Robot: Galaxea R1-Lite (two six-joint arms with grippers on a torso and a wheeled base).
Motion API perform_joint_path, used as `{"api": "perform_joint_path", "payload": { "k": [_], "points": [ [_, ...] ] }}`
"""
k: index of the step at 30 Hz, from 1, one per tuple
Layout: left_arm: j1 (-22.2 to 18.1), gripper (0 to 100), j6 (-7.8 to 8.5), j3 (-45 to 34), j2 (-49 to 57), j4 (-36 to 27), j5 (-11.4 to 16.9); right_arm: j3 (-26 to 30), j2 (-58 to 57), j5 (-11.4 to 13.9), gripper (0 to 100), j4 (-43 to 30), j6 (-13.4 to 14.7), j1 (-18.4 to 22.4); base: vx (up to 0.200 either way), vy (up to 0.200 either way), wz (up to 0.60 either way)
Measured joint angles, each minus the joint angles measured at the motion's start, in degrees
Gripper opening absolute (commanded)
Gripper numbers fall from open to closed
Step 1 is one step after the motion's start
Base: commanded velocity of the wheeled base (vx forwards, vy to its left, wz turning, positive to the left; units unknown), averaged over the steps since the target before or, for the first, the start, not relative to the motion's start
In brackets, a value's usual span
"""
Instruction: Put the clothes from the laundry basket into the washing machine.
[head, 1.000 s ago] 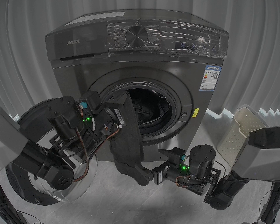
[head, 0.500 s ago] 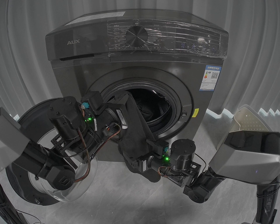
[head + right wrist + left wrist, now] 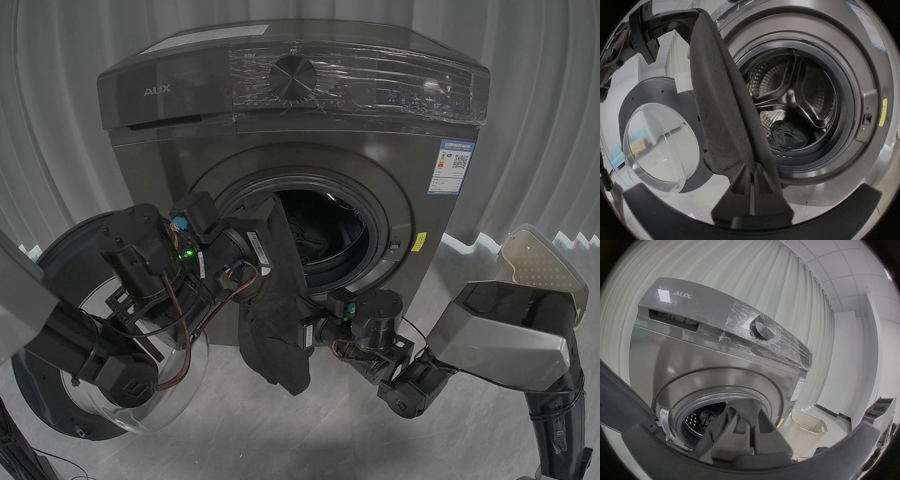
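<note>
Two grey surfaces frame the scene: a pale tiled floor (image 3: 325, 431) underfoot and pleated curtains (image 3: 44, 125) hanging all along the far wall. Against the curtains stands the washing machine (image 3: 187, 162). Its round glass door (image 3: 178, 375) is swung fully open to the left. A cream laundry basket (image 3: 540, 259) sits on the floor to the machine's right, partly covered by the right arm, though part of its inside can be seen. Deep in the drum lies a crumpled black garment (image 3: 784, 136). Much of the drum mouth is screened in the head view by a long dark garment (image 3: 275, 300) hanging in front of its left side.

The left gripper (image 3: 265, 212), held high at the left edge of the drum opening, is clamped on the top of that dark garment, which drapes down from it. The right gripper (image 3: 752, 170) is lower and nearer, below the opening. Its fingers are pressed nearly together, pinching a fold on the cloth's right edge. The garment's loose end dangles below that, above the floor.
</note>
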State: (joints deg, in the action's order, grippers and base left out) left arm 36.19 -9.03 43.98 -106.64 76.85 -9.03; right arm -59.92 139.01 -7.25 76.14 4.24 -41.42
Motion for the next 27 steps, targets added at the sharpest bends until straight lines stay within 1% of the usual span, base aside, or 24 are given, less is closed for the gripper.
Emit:
{"api": "perform_joint_path", "payload": {
  "k": [6, 10, 12, 17, 20, 21, 24, 27],
  "points": [
    [-0.4, 0, 0.01, 0.1, 0.1, 0.0, 0.0, 0.9, 0.2, 0.1, 0, 0.7, 0.4, 0.3, 0.0, 0.0, 0.0],
    [-0.6, 0, 0.0, 0.2, 0.0, 0.1, 0.0, 3.4, -1.2, 0.5, 0, 1.5, 0.5, 0.1, 0.0, 0.0, 0.0],
    [-0.7, 0, 0.0, 0.2, 0.0, 0.1, 0.0, 5.8, -2.9, 1.2, 0, 1.6, 0.5, -0.1, 0.0, 0.0, 0.0],
    [-1.5, 0, 0.0, 0.0, 0.0, 0.1, -0.1, 13.2, -9.4, 3.9, 0, 2.1, 0.6, 0.3, 0.0, 0.0, 0.0],
    [-1.9, 0, 0.0, -0.2, 0.0, 0.1, -0.1, 17.0, -13.7, 6.2, 0, 2.2, 0.5, 2.1, 0.0, 0.0, 0.0],
    [-2.1, 0, 0.0, -0.3, 0.0, 0.1, -0.2, 18.3, -15.3, 7.4, 0, 2.3, 0.4, 3.2, 0.0, 0.0, 0.0],
    [-2.5, 0, 0.0, -0.4, 0.0, 0.1, -0.6, 20.3, -18.3, 10.0, 0, 4.1, 0.2, 5.8, 0.0, 0.0, 0.0],
    [-2.7, 0, 0.0, -0.6, 0.1, 0.1, -0.9, 21.2, -20.4, 10.8, 0, 6.0, 0.2, 7.8, 0.0, 0.0, 0.0]
  ]
}}
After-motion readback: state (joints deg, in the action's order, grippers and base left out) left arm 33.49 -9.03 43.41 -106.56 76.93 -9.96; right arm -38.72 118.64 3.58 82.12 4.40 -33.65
